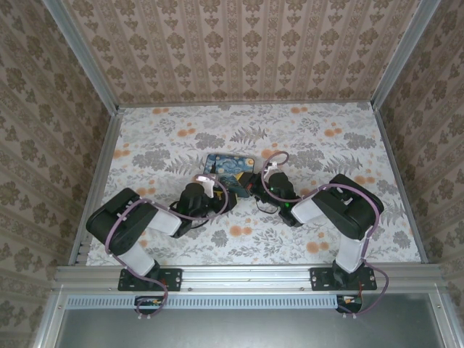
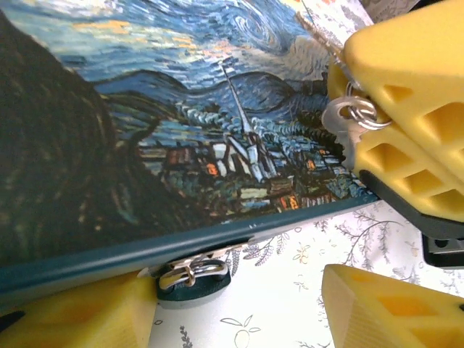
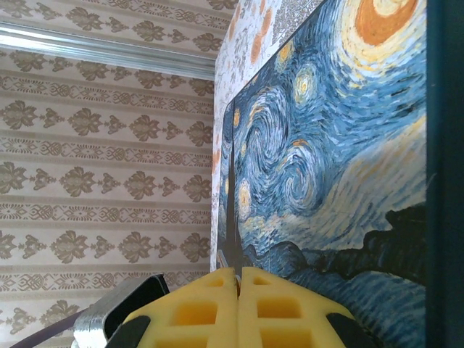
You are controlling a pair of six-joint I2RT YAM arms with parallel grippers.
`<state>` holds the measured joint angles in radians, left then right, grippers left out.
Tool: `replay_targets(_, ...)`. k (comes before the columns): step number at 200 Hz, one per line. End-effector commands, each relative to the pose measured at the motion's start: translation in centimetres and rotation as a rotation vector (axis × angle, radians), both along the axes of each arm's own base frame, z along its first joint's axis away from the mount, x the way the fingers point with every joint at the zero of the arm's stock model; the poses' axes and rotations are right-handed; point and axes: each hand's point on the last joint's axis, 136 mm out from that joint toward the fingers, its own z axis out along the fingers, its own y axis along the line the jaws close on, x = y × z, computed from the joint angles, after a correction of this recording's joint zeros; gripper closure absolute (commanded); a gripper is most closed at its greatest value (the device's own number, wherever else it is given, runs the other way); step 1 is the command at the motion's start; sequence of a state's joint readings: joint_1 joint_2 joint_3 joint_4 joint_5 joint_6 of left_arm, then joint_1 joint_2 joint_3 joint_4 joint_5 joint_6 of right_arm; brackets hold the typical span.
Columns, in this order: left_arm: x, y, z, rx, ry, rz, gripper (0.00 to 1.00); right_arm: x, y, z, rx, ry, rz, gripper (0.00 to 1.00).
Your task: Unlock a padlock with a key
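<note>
The left gripper [image 2: 239, 297] sits closest in its own wrist view, its yellow fingers [image 2: 80, 315] at the bottom corners, the jaws apart with bare flowered counter [image 2: 290, 301] between them. The padlock [image 2: 190, 279], a small dark blue body with a metal shackle, hangs on the clasp just beside the left-hand finger, right at the near edge of the Starry Night box [image 2: 181, 109]. Whether that finger touches it cannot be told. At the upper right of the same view, the right gripper [image 2: 366, 127] has its jaws clamped on the key [image 2: 342, 119], whose silver head and small ring [image 2: 365, 110] stick out between the yellow pads over the box's corner. The right wrist view shows those jaws pressed together, with the thin dark cypress painted on the box's lid showing above the seam. From above, both grippers meet at the near side of the box, near the middle of the counter, the left arm's on the left and the right arm's on the right.
</note>
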<state>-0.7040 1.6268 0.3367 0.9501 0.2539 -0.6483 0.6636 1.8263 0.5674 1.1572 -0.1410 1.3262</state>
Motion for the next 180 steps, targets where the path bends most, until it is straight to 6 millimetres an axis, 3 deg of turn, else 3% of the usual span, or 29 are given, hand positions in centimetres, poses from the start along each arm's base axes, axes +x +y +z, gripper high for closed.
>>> replay_targets(1,0.2,-0.4,1.3,-0.095,-0.001,-0.004,0.37,-0.2,-0.7,-2.2,-0.032,0.051,-0.024,1.00)
replay_targets(103,0.3,-0.1,-2.5,-0.063,0.045,0.019,0.38,-0.2,-0.8,-2.8,-0.025,0.064,-0.028,1.00)
replay_targets(131,0.0,-0.7,-1.4,-0.136,0.051,0.003,0.39,-0.2,-0.8,-3.0,-0.027,0.068,-0.030,1.00)
replay_targets(180,-0.4,-0.8,2.5,-0.216,0.022,0.005,0.42,-0.1,-0.8,-3.2,-0.027,0.069,-0.030,1.00)
